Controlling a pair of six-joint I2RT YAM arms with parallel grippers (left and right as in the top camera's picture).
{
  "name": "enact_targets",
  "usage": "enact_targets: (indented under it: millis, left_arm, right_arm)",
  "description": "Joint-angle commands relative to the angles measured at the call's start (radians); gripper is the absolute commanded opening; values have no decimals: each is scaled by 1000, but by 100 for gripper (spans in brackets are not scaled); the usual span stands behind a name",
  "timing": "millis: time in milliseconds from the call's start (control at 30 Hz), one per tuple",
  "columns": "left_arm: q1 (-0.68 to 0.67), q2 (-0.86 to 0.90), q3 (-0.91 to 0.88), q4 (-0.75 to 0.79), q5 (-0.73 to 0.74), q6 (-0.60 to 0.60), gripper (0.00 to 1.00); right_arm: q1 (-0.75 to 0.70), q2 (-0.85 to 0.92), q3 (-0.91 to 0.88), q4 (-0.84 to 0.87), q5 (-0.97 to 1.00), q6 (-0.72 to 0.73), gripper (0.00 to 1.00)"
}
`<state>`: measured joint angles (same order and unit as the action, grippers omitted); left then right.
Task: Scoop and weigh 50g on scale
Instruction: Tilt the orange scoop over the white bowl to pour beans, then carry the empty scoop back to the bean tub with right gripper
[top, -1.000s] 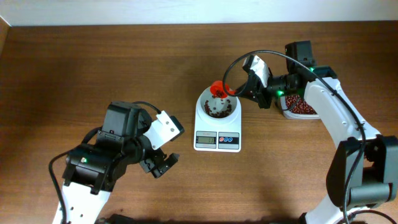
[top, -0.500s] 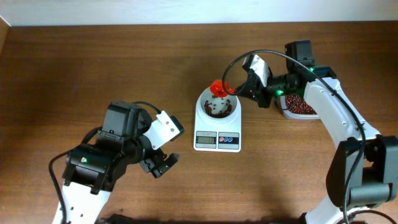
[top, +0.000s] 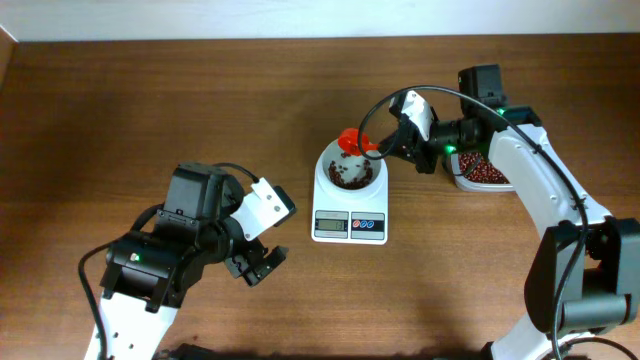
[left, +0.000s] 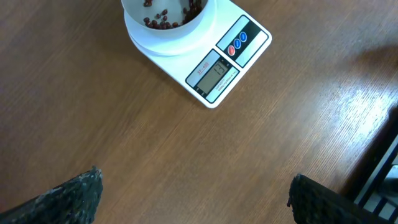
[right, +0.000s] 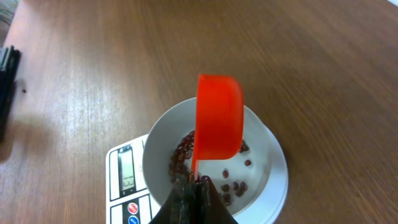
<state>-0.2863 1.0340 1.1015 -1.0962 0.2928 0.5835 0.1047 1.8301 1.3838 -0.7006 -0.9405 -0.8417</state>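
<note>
The white scale (top: 349, 226) stands mid-table, its round bowl (top: 324, 168) holding a small heap of dark red-brown beans (top: 348, 178). My right gripper (top: 388, 148) is shut on the handle of a red scoop (top: 351, 141), which hangs tilted over the bowl's far rim. In the right wrist view the scoop (right: 219, 118) shows its underside above the beans (right: 183, 155) and the bowl (right: 275, 152), with the gripper (right: 198, 186) pinching the handle. My left gripper (top: 262, 262) rests open to the lower left, with the scale (left: 219, 70) ahead of its fingertips (left: 79, 193).
A clear tub of more beans (top: 483, 170) sits right of the scale, partly under my right arm. A black cable loops above the right gripper. Bare wooden table lies between my left gripper (left: 196, 194) and the scale.
The red scoop has hardly moved over the bowl. The left arm has not moved.
</note>
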Motion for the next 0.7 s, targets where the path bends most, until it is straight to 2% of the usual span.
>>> enact_targets:
  millis: [0,133,167,233,367,400,467,567,633,667]
  left_arm:
    - [6,-1,6,2,18,15,99]
    - [6,-1,6,2,18,15,99]
    - [6,-1,6,2,18,15,99]
    - [6,-1,6,2,18,15,99]
    - [6,-1,6,2,18,16,99]
    - [6,-1,6,2,18,16,99]
    - [6,-1,6,2,18,16,99]
    - [6,-1,6,2,18,15,99]
    - [6,-2,6,2,18,15,99]
    - [6,-1,6,2,18,16,99]
  right_arm:
    - [5,9,0,18,-27,-69,4]
    - [6,9,0,29,-20,-63,4]
    - [6,9,0,52,6,-17,4]
    - [6,9,0,15,-55,-81,4]
    - [6,9,0,32,-56,-69,4]
    - [6,9,0,7,-50,-106,4]
    - [4,9,0,53,3,-48,4]
    - [6,9,0,39,-56,-97,4]
    - [3,9,0,99,-28,-36,4]
    - [2,9,0,76,-52,-48,4]
